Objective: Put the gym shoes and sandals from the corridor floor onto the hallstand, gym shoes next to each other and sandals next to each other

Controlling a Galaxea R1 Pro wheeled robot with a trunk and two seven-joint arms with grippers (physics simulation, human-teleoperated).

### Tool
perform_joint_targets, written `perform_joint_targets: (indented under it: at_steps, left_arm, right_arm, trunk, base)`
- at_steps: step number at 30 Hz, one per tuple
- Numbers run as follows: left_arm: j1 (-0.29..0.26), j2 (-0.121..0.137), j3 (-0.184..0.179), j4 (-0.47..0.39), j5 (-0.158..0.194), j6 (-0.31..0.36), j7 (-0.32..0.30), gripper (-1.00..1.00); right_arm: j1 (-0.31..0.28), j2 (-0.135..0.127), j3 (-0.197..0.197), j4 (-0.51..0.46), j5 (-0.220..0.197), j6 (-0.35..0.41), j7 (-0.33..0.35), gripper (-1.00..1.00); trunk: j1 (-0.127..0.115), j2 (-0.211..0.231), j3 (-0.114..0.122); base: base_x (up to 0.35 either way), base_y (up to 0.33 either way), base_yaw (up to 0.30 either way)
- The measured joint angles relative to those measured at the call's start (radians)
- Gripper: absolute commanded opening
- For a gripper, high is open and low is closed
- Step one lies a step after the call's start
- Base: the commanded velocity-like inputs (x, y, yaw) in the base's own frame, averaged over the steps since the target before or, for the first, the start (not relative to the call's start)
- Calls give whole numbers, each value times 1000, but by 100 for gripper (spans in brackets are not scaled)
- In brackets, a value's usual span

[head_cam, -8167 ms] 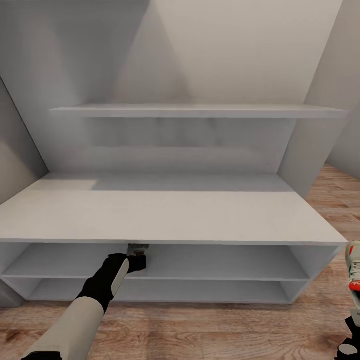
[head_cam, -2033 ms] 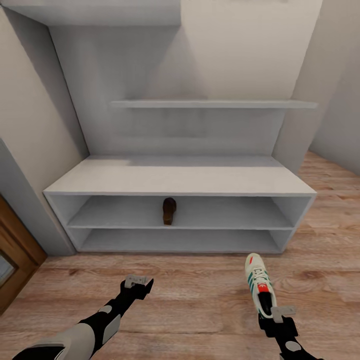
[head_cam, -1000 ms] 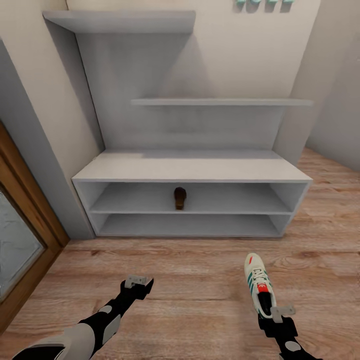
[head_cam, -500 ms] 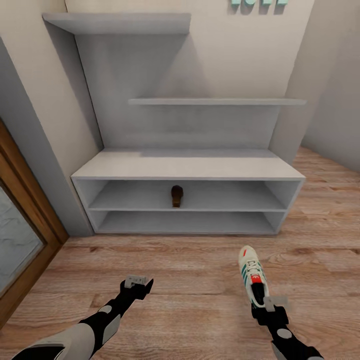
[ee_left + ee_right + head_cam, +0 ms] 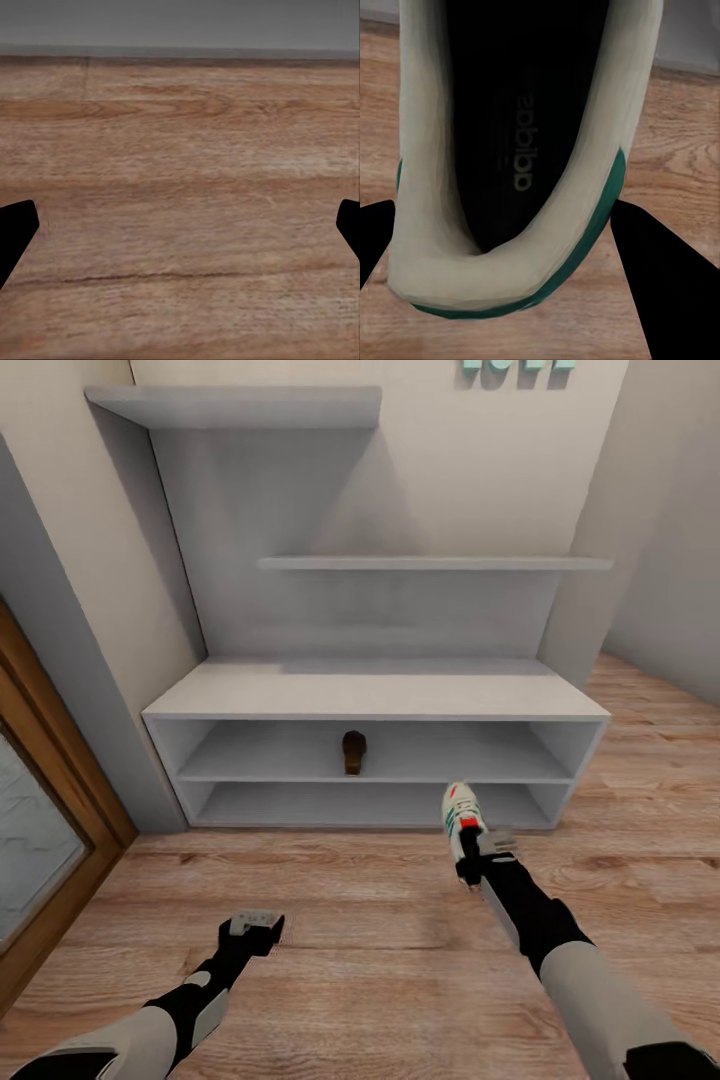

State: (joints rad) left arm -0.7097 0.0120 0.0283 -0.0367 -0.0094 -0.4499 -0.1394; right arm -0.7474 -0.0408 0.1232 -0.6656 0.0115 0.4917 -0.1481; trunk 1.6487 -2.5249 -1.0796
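One sneaker [image 5: 461, 819] rides in the right pincer [image 5: 478, 857], pinched at its heel end, toe pointing toward the rack [image 5: 380, 705] and raised above the floor [image 5: 380, 920]. The right wrist view looks straight into the shoe's dark opening [image 5: 521, 142], with the two black fingers [image 5: 656, 277] flanking the heel, so the hold looks centred rather than off to one side. One sandal [image 5: 354, 751] already lies on the rack's upper shelf, near the middle. The left pincer [image 5: 255, 925] hangs low over bare planks, fingers spread and holding nothing.

To place this shoe well, I would keep it level and aim for the shelf stretch to the right of the sandal, leaving room just beside the sandal for its mate and room beside the sneaker for the second one. The toe should clear the shelf's front edge before the arm lowers, since a long shoe held by the heel may droop or swing. Push it well inside so the sole sits wholly on the shelf, then part the fingers and draw straight back. The other sneaker and sandal are not to be seen here.
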Motion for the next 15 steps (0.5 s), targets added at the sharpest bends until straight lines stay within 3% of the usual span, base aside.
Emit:
perform_joint_targets:
  at_steps: [6,9,12,13,15]
  left_arm:
    - [0,47,-1,0,-2,-5,15,100]
    - [0,82,-1,1,-4,-8,-21,100]
    - [1,120,-3,2,-5,-13,-145,100]
    - [2,145,-2,2,-6,-19,-271,100]
    - [2,171,-3,2,-6,-25,-411,100]
  right_arm:
    - [-68,15,0,-29,-2,156,37,-100]
    - [-88,18,1,-34,-1,191,65,-100]
    - [-117,19,0,-36,0,216,83,-100]
    - [-138,22,1,-38,-2,244,90,-100]
    - [-161,31,1,-38,-3,286,95,-100]
  trunk:
    - [0,0,0]
    - [0,0,0]
    - [0,0,0]
    - [0,0,0]
    - [0,0,0]
  base:
    - [0,0,0]
    - [0,0,0]
    - [0,0,0]
    - [0,0,0]
    - [0,0,0]
